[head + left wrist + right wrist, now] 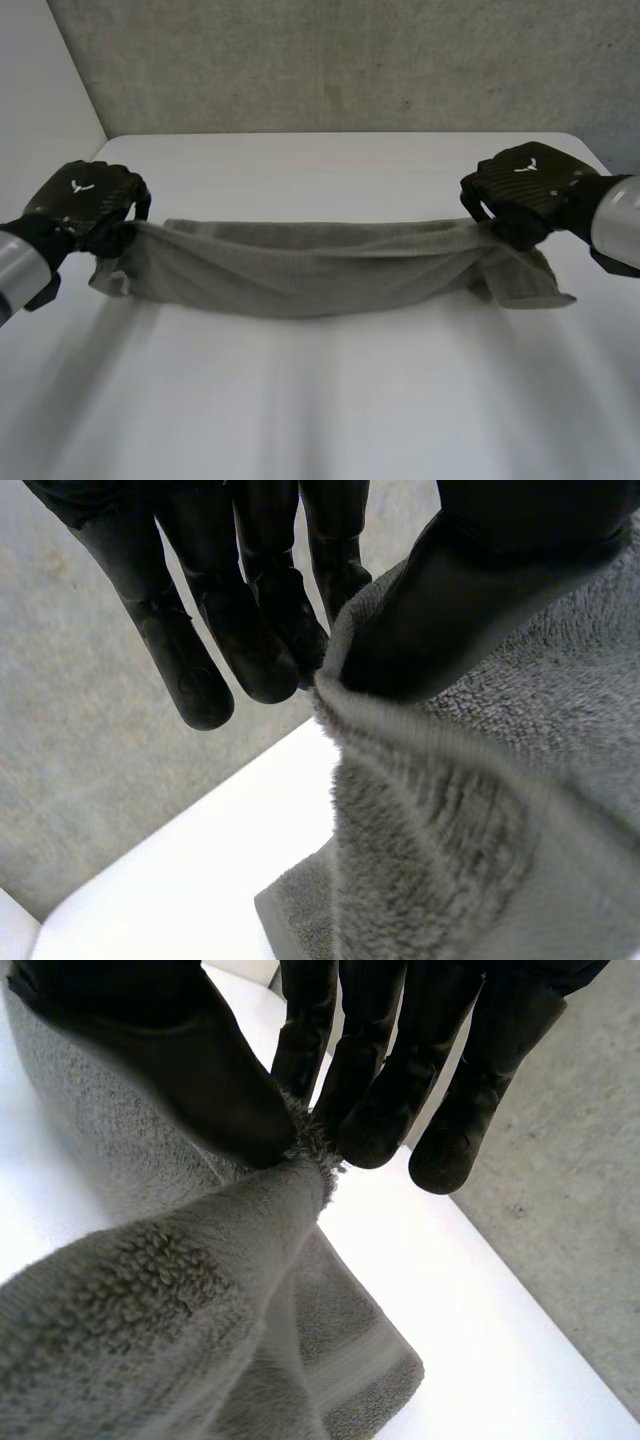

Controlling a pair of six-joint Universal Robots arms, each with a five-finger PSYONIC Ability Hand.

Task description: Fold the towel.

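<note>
Pinching towel (310,265) end btwn thumb & fingers w/ left hand (85,200), mid-left of frame. Doing same at opposite end w/ right hand (525,190), mid-right. Holding both ends raised, w/ middle sagging low across frame centre over table (330,400) and loose flap trailing to lower right of right hand. Judging as soft, limp, light terry, not slippery or fragile. Drooping wherever unsupported, so gripping at corners/hem prob. best. Lying w/ long axis left–right across frame, pointing hand to hand.
</note>
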